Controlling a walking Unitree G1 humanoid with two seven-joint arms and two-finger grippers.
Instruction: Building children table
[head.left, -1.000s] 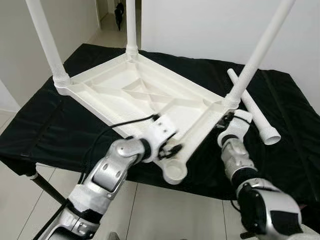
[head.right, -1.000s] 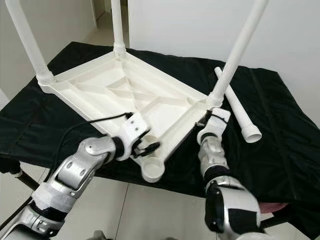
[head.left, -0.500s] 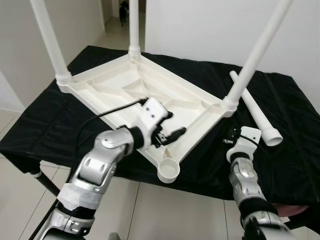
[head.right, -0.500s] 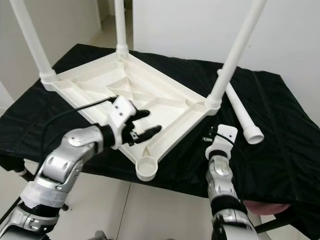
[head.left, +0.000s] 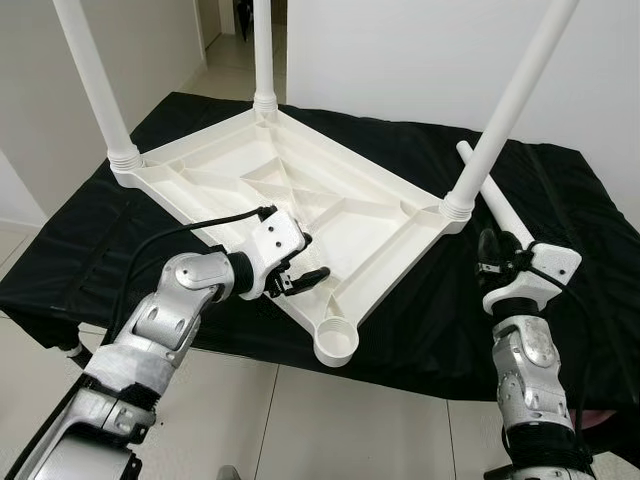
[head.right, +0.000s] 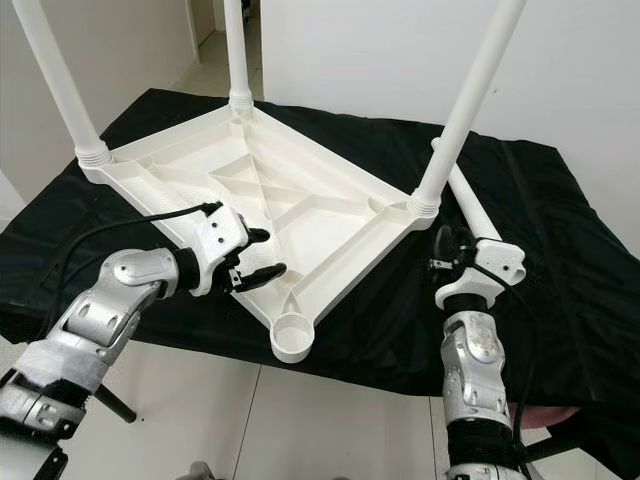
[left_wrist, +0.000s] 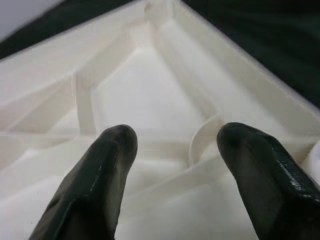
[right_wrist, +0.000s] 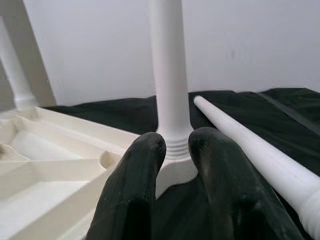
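On a black-draped bench (head.left: 80, 250), the white children's table top (head.left: 290, 195) lies upside down, ribbed underside up. Three white legs stand in corner sockets: far left leg (head.left: 95, 85), far leg (head.left: 263, 50), right leg (head.left: 510, 100). The near corner socket (head.left: 335, 343) is empty and lies just inside the bench's near edge. A fourth, loose leg (head.left: 505, 220) lies on the cloth to the right. Left gripper (head.right: 255, 255) hovers over the top's near rim, jaws parted and holding nothing. Right gripper (right_wrist: 175, 145), near the right leg's base, has its jaws almost closed, empty.
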